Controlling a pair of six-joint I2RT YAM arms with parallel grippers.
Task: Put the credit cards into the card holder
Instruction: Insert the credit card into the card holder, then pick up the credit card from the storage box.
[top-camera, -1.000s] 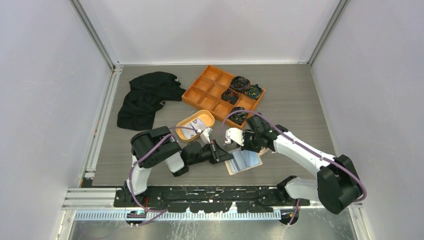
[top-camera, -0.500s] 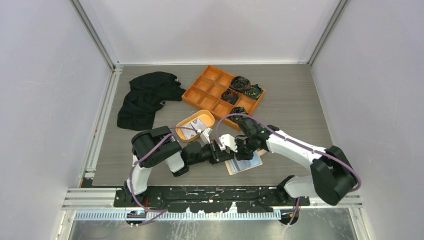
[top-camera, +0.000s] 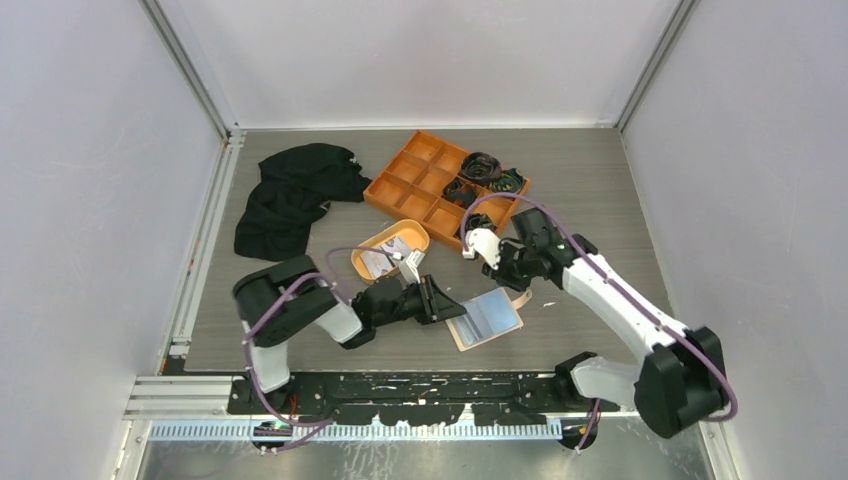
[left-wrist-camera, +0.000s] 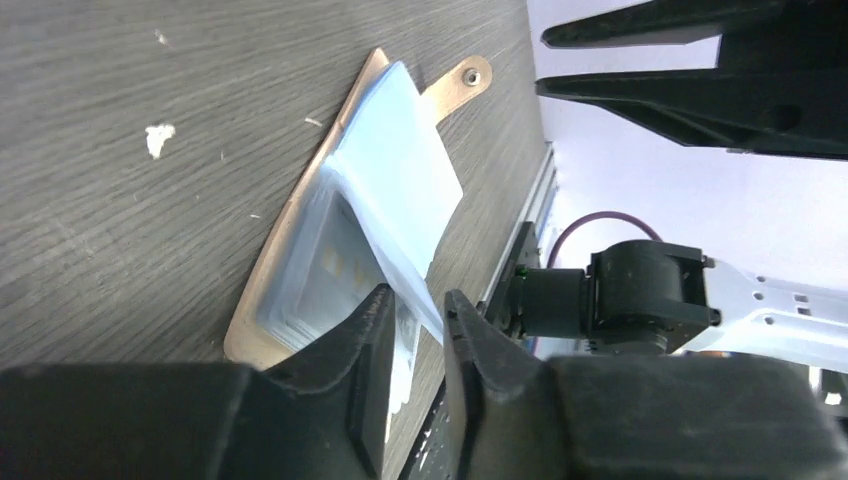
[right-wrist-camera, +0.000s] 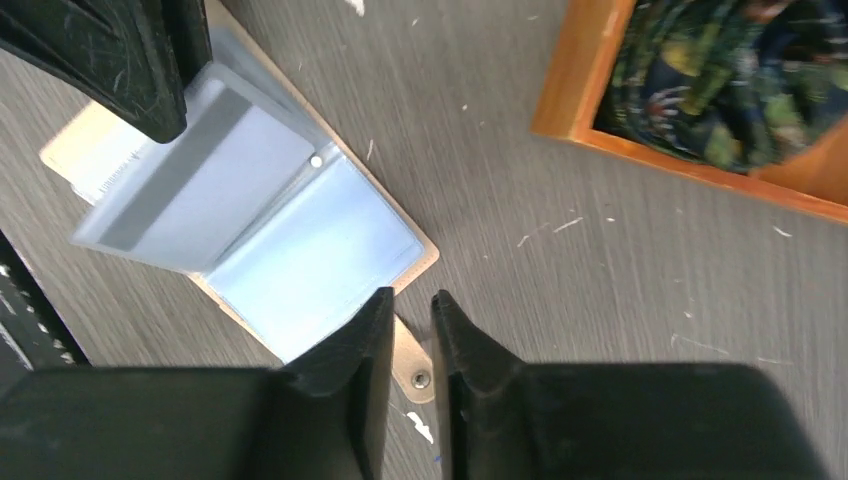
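I am looking at the card holder (top-camera: 487, 318), which is lying open on the worktop (top-camera: 600, 200) just in front of the two arms. Its snap tab (left-wrist-camera: 455, 85) is pointing to the side away from the left arm. The left tool (left-wrist-camera: 412, 320) is reaching in from the left, low over the worktop, and its fingers are slightly open around the edge of a light blue leaf (left-wrist-camera: 400, 190). This leaf is standing up at a slant from the fold of the holder. I cannot tell if it is a card or a plastic page of the holder. In the right wrist view it is showing a grey stripe along its length. Under it, a pale printed card (left-wrist-camera: 335, 275) is sitting in the half of the holder nearest the left tool. The right tool (right-wrist-camera: 410, 298) is hanging above the snap tab, apart from the holder, with its fingers nearly pressed together and nothing between them. More credit cards (top-camera: 385, 262) are lying in the oval orange dish (top-camera: 415, 228), just behind the left tool. The orange divided tray (top-camera: 393, 165) is sitting further back, and a black cloth (top-camera: 290, 195) is lying to its left.
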